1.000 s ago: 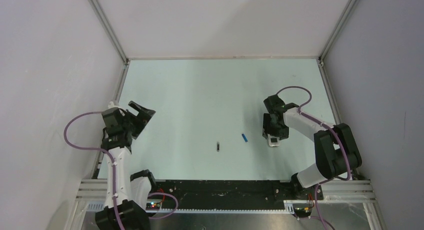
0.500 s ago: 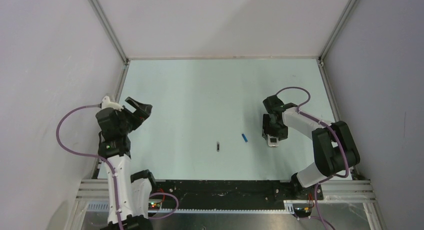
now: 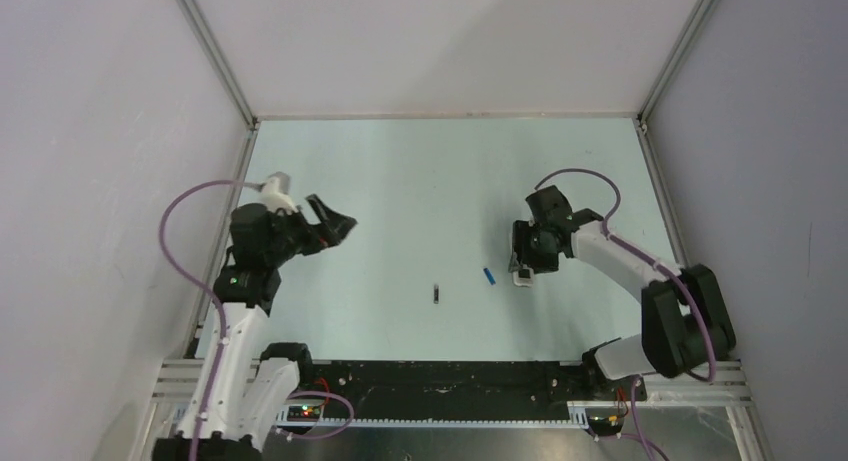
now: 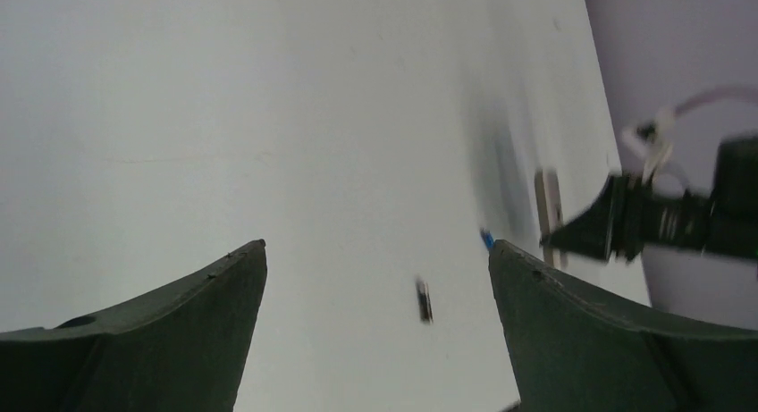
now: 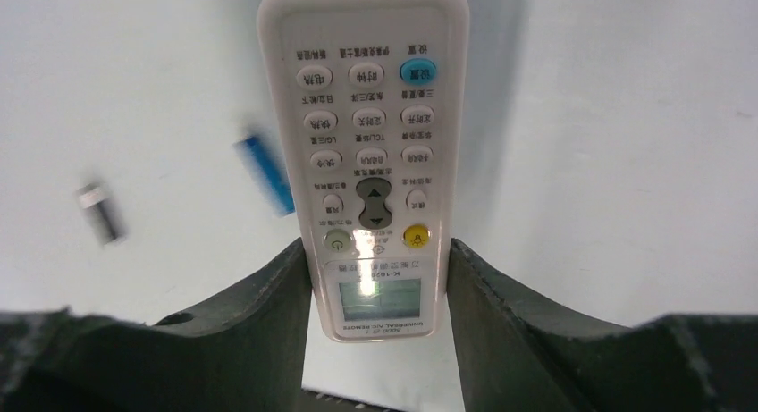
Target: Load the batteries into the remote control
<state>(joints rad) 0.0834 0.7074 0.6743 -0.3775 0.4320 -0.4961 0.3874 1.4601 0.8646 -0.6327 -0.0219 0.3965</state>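
Right end effector (image 3: 525, 259) closed on the remote control (image 5: 366, 153). Its fingers (image 5: 268, 314) press the two long edges at the screen (image 5: 379, 298) end, and the button face is turned toward the wrist camera. The blue battery (image 5: 265, 172) lies on the bench (image 3: 400, 171) just beside the remote control, on the side toward the left arm. The dark battery (image 5: 100, 213) lies farther out on that same side, apart from both. Left end effector (image 3: 335, 226) spread wide and holding nothing, above the bench and well apart from the remote control.

Handling, as judged: the remote control looks like a light, rigid plastic shell with smooth sides that could slip. A grip across its narrow width, clear of the buttons (image 5: 366, 75), suits it. The back cannot be seen here and would have to be exposed before loading. Each battery is small, hard and round, so it is likely to roll if nudged. It is best pinched across the barrel at mid-length, which leaves both ends free for seating.
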